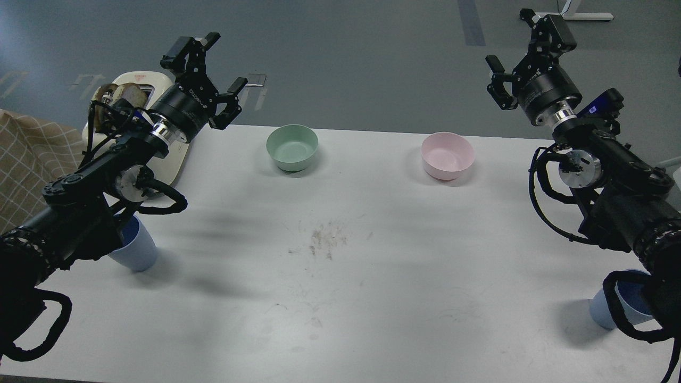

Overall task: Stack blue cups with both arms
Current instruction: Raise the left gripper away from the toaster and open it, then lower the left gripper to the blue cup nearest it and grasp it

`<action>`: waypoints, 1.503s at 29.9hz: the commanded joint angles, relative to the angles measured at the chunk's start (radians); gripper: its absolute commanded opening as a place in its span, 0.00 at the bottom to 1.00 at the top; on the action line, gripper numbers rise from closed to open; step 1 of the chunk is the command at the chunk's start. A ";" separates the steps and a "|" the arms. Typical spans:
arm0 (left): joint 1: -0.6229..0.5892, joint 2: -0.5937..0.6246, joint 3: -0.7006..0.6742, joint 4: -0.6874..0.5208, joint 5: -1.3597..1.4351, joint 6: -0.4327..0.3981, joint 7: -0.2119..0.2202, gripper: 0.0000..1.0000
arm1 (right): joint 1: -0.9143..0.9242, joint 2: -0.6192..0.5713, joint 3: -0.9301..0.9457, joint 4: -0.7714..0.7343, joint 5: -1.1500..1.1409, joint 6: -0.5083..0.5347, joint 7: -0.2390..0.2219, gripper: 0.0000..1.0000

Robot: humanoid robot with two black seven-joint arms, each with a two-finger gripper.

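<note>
Blue cups (135, 250) well below raised pincers (205, 80)

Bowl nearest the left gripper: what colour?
Pale green bowl, plain, no pattern. It shows best in the head view, the only one here.

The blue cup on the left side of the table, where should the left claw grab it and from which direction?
Grip the blue cup by its rim and upper wall, coming down from above. It stands upright with its mouth open upward, and its wall tapers toward the base, so a lower hold could slip. The left claw, open, is raised far beyond it, and the forearm hides part of the cup.
</note>
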 commanded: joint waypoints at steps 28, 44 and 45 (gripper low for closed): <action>-0.054 0.345 0.003 -0.366 0.433 0.000 0.000 0.98 | 0.013 0.017 -0.003 -0.018 0.000 0.000 0.000 1.00; 0.024 1.012 0.043 -0.852 1.257 0.000 0.000 0.98 | 0.026 0.009 -0.008 -0.001 -0.003 0.000 0.000 1.00; 0.032 1.035 0.072 -0.852 1.322 0.000 0.000 0.98 | 0.024 0.009 -0.009 -0.001 -0.005 0.000 0.000 1.00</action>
